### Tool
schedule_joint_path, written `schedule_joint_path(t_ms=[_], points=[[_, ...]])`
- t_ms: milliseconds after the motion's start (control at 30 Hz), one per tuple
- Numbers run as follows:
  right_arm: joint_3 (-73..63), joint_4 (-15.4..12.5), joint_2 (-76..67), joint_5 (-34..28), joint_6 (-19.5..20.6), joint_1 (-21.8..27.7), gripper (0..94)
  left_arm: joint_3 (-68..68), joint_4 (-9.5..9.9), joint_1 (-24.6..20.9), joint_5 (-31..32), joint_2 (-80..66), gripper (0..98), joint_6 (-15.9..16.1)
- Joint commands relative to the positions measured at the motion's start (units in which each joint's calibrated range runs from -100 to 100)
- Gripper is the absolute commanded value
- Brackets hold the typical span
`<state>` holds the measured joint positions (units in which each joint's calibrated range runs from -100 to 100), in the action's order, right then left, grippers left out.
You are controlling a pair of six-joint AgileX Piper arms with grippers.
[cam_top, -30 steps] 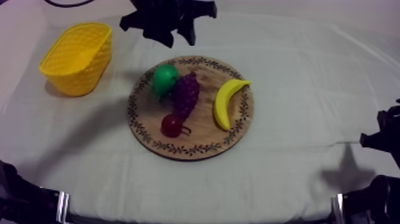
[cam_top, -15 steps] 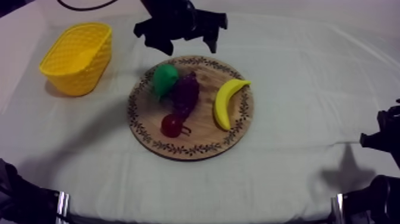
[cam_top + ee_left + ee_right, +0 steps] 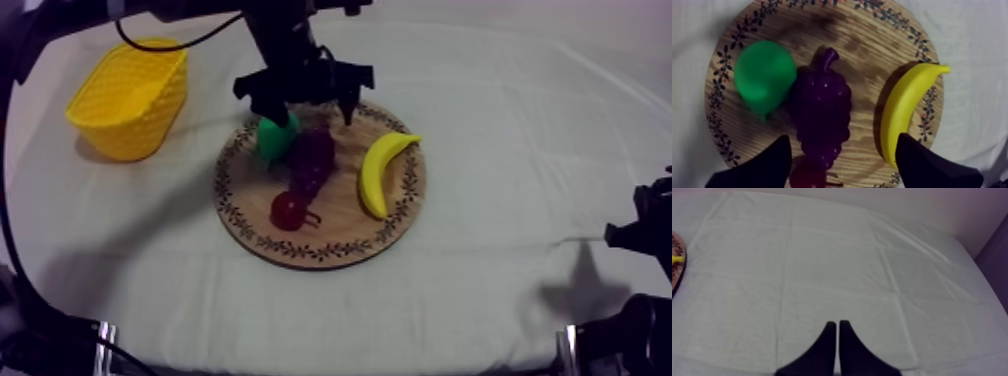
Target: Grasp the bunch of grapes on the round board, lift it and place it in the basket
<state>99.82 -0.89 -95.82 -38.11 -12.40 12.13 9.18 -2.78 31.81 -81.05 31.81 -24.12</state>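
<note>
Left wrist view: pear [image 3: 764, 75] against bunch of grapes [image 3: 821, 117]; banana [image 3: 907, 115] apart.

top: slanting down on whole desk [image 3: 520, 130] | my left wrist: close above board [image 3: 345, 230] | my right wrist: low along desk | shared: board

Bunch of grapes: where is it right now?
In the top view the bunch of grapes lies on the wooden board, left of centre, between the pear and the small red fruit.
</note>
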Motion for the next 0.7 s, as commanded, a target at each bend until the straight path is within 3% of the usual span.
schedule_joint_path(t_ms=[0, 667], points=[[0.0, 0.0, 0.0, 0.0, 0.0, 0.0, 0.3, 0.6, -0.17, 0.0, -0.2, 1.8, 77.3, 0.1], [0.0, 0.0, 0.0, 0.0, 0.0, 0.0, 0.3, 4.1, -1.82, -1.1, -3.9, 11.4, 77.5, 1.2]])
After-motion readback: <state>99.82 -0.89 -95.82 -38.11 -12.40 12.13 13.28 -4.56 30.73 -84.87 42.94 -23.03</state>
